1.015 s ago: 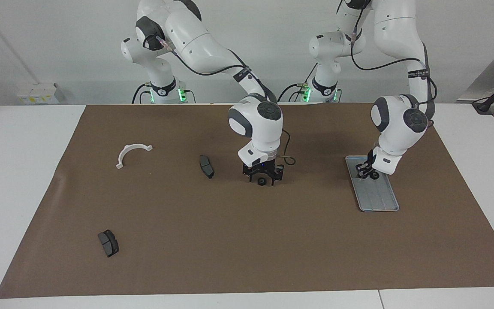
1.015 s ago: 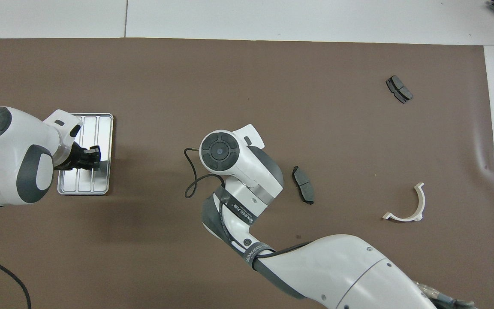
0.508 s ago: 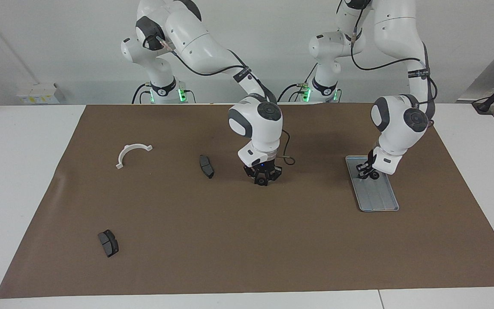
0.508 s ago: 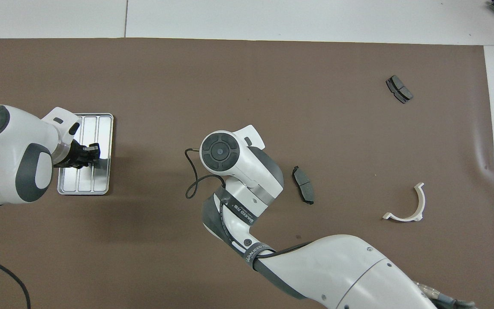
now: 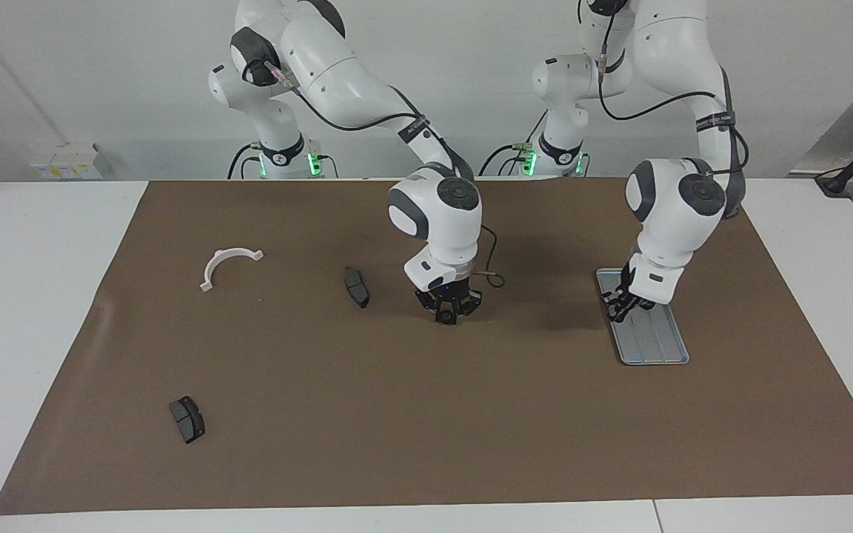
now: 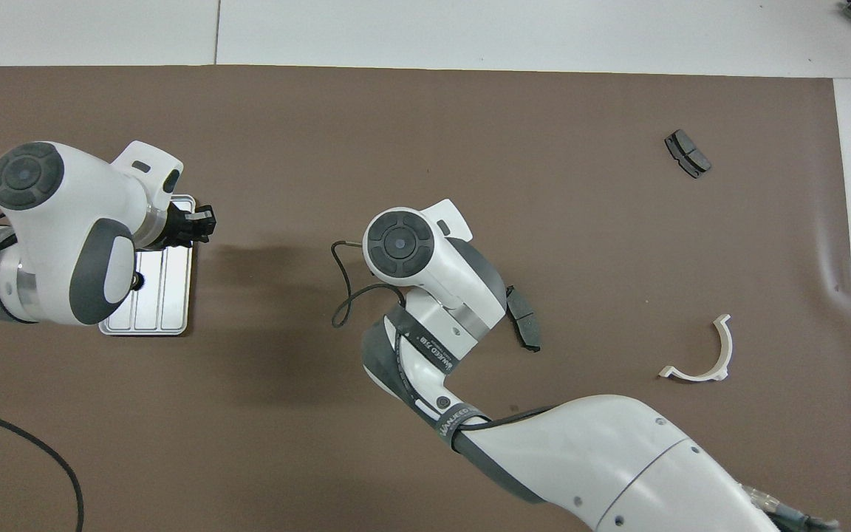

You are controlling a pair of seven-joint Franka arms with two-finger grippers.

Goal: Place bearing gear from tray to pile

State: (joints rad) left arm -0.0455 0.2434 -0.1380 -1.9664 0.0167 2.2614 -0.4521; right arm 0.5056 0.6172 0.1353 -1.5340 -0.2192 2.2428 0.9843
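Right gripper (image 5: 446,312), low over mid-mat, pinches the small dark bearing gear (image 5: 446,318). The pile (image 5: 232,265) spreads toward the right arm's end, its nearest brake pad (image 5: 357,287) just beside. Left gripper (image 5: 619,307) hangs closed over the tray (image 5: 656,348).

No legible text or labels

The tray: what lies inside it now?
The tray shows a small dark round part on its ribbed floor, beside the left arm. The left gripper hangs over its edge, and the left arm covers the end nearer the robots; parts there cannot be seen.
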